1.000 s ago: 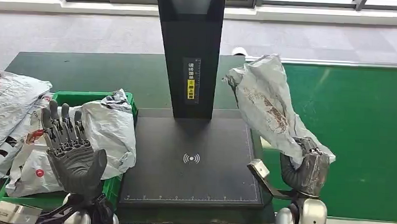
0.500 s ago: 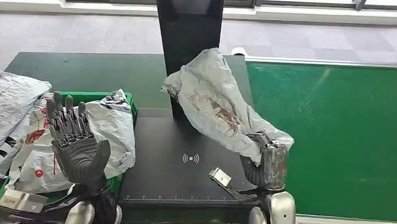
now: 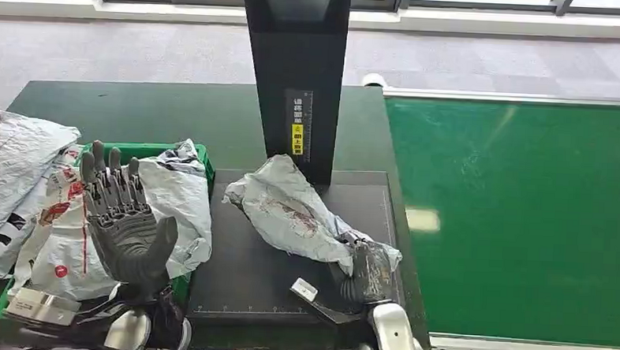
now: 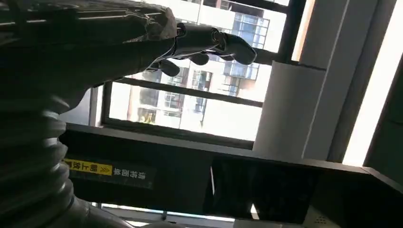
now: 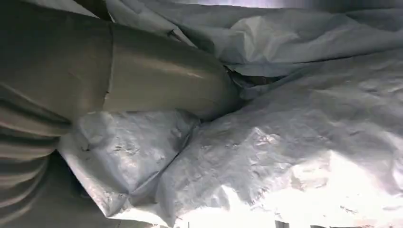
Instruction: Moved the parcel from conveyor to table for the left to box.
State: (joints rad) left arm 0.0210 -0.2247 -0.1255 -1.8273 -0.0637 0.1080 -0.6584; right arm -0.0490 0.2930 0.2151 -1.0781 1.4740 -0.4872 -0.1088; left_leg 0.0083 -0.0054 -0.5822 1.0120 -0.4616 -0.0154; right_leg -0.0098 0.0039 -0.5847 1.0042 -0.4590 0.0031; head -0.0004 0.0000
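Grey crinkled plastic makes up the parcel (image 3: 289,213), which lies on the black scanning platform (image 3: 239,274), just in front of the black upright column (image 3: 295,72) and partly leaning toward it; its near end is bunched inside the right hand (image 3: 363,274), whose fingers wrap around that end and grasp it at the platform's front right part; the right wrist view shows the thick grey thumb (image 5: 157,80) pressed into the creased grey film of the parcel (image 5: 294,142). A white contactless symbol that the platform carries cannot be seen under the parcel; a yellow and black label (image 3: 298,127) sits on the column's front face. Right of the platform runs the green conveyor belt (image 3: 526,216), touching nothing of the parcel. Left of the platform stands a green bin (image 3: 201,158) heaped with other grey and white mailing bags (image 3: 171,208); more bags (image 3: 7,162) lie beyond the bin's far left side. Over the bin the left hand (image 3: 127,222) is raised with palm facing the head camera, fingers straight and spread, grasping nothing; the left wrist view shows its fingers (image 4: 209,42) against a window.
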